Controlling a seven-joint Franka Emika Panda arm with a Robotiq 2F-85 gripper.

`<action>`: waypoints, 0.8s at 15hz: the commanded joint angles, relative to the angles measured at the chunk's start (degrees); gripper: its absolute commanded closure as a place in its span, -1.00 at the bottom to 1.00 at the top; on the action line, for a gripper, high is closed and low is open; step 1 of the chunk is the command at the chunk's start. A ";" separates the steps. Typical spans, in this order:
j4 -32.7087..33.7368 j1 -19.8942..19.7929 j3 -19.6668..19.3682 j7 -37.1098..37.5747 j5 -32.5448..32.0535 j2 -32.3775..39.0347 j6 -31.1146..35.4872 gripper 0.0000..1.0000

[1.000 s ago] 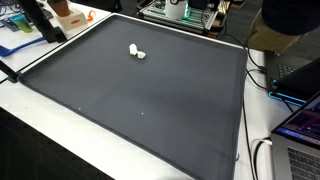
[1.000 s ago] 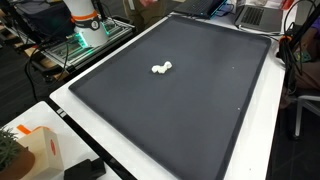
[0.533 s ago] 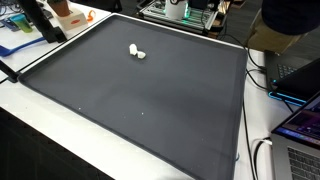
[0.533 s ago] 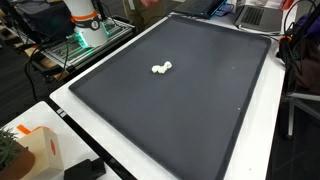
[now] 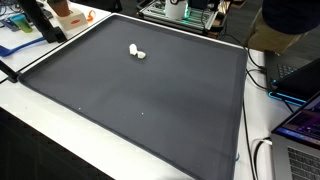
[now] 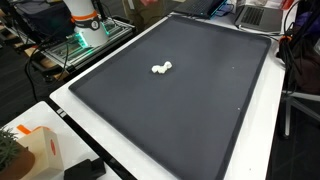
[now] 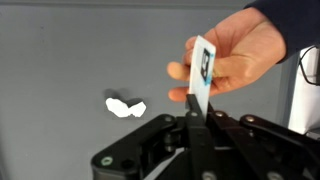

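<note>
In the wrist view the tool is seen clenched, its two dark fingers drawn together on the lower edge of a card, which stands upright between them. The card is white with a blue-and-dark print on its face, and its upper part is pinched by a person's hand reaching in from the right, thumb and fingers pressed on either side. The card is thus gripped from below by the tool and from above by the hand, above the dark grey mat. The tool itself is not shown in either exterior view. One card, one hand and one tool are counted. On the mat, to the left of the tool in the wrist view, a small white lump is found. It is seen in both exterior views as well, lying well apart from the mat's edges, and it seems to be made of two pieces pressed together, though this cannot be told for sure. A single mat is laid over a white table and covers most of it.
</note>
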 commanded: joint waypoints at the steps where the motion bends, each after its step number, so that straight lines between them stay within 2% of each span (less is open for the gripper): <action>1: 0.19 -0.30 0.19 0.66 1.06 -0.41 -1.42 0.96; 3: -1.43 -0.29 -0.62 -1.32 1.38 -2.48 -1.13 0.97; 4: 0.08 -0.41 0.26 -0.13 0.12 -0.17 -0.16 0.92; 7: -0.10 -0.45 0.04 -0.55 0.13 -0.78 -0.16 0.92; 8: -0.11 -0.44 0.03 -0.60 0.13 -0.86 -0.16 0.98; 10: -11.88 -2.35 -1.50 -4.79 -3.16 -6.70 8.63 0.98; 12: -16.85 -3.10 -1.75 -8.03 -7.12 -7.22 13.95 0.98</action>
